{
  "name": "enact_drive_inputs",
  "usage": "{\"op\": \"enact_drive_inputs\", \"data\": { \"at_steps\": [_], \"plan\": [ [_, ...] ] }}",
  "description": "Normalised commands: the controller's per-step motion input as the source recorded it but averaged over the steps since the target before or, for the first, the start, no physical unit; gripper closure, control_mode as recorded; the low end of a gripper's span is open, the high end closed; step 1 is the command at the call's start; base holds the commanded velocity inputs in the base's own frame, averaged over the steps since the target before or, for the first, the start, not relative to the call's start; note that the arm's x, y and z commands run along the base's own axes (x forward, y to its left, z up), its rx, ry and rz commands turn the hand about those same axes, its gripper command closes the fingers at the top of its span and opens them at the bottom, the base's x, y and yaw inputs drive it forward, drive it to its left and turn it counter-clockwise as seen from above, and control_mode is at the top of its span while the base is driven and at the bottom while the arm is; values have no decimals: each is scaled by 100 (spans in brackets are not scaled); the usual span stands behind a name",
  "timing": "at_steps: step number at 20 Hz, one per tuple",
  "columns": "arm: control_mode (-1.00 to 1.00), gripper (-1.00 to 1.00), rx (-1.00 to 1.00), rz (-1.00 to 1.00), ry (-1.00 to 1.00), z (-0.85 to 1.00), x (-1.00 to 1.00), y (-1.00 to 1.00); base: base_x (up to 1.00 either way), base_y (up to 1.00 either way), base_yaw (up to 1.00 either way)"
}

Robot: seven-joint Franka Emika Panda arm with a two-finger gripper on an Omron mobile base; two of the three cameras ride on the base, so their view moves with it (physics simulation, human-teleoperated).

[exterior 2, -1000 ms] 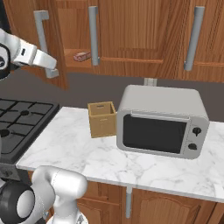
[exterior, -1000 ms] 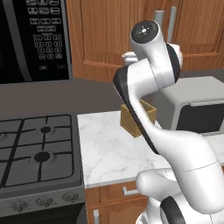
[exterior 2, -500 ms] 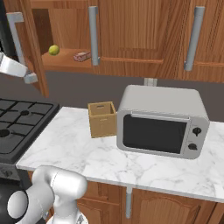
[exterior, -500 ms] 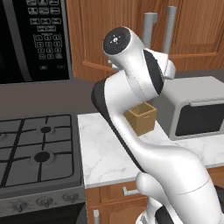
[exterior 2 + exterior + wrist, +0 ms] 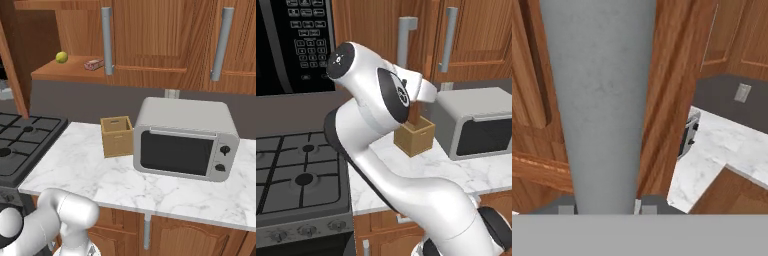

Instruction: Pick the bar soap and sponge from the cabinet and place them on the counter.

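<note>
Soap on cabinet shelf, counter bare of it; your gripper straddles door handle (grip unclear).

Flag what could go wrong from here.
1. The door handle sits between the tips of the tool; retreating sideways could drag the cabinet door.
2. The bar soap lies on the shelf near a round fruit; a sloppy reach might roll the fruit off.

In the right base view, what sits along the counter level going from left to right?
Black stovetop → small wooden box → grey microwave, the last two standing on the marble counter.
</note>
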Motion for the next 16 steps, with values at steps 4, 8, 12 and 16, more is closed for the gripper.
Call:
{"op": "enact_drive_inputs", "data": {
  "at_steps": [4,8,12,16],
  "plan": [
    [-100,100,-3,-8,0,-7,-40,51,0,0,0],
    [-100,100,-2,-10,0,-13,-10,47,0,0,0],
    [-100,100,-1,-10,0,-9,-14,45,0,0,0],
    [-100,100,-1,-9,0,-11,-10,43,0,0,0]
  ]
}}
